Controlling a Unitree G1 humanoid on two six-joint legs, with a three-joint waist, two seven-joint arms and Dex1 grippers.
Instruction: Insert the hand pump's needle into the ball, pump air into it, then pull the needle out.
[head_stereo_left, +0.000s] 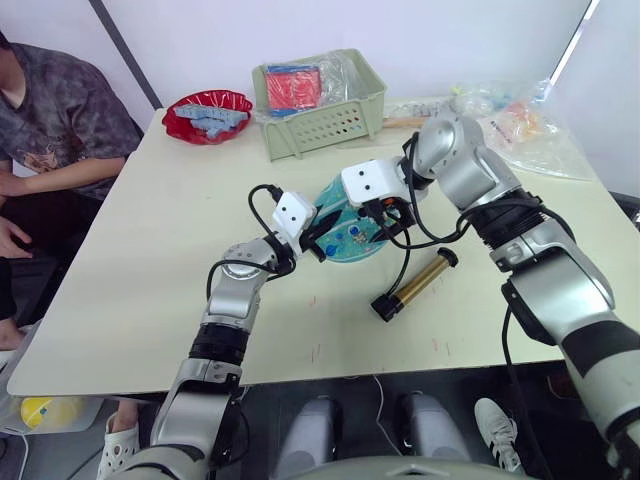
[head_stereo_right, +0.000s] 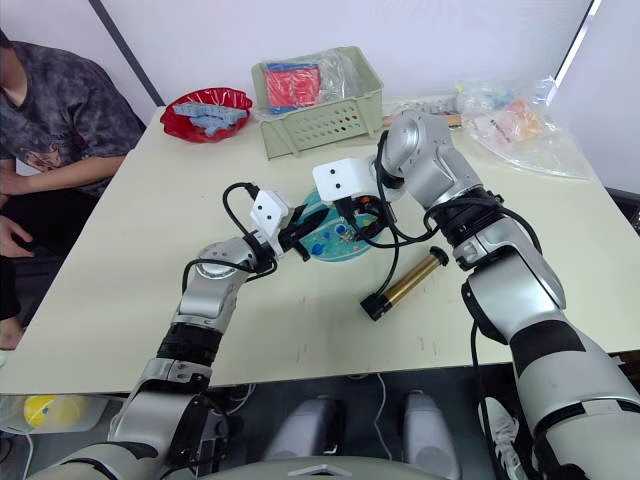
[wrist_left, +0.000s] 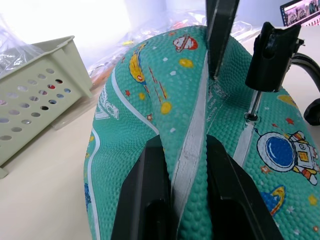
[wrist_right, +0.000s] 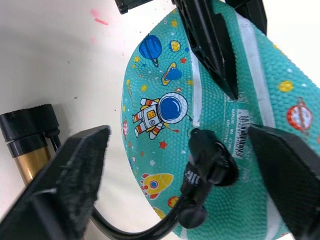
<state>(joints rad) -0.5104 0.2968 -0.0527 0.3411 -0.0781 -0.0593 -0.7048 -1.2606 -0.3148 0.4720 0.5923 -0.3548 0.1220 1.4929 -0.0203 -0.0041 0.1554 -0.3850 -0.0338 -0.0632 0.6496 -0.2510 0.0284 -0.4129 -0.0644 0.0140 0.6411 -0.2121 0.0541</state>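
The needle (wrist_left: 254, 105) sits in the ball (head_stereo_left: 352, 232), which the left fingers (wrist_left: 150, 200) pinch. The right fingers (wrist_right: 75, 175) stand open around its fitting. Next the fitting needs grasping.

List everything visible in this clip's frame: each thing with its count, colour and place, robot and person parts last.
ball: one, teal with cartoon prints, flattened, mid-table between the grippers.
hand pump: one, gold with black caps, lying on the table right of the ball.
needle: one, thin metal on a black fitting, tip in the ball's valve.
basket: one, pale green, far side of the table, holding a red packet.
bowl: one, red, left of the basket.
plastic bags: clear, far right corner.
table: one, cream.
person: one, seated at the table's left.
left gripper: black fingers shut on a fold of the ball.
right gripper: open, fingers either side of the fitting.
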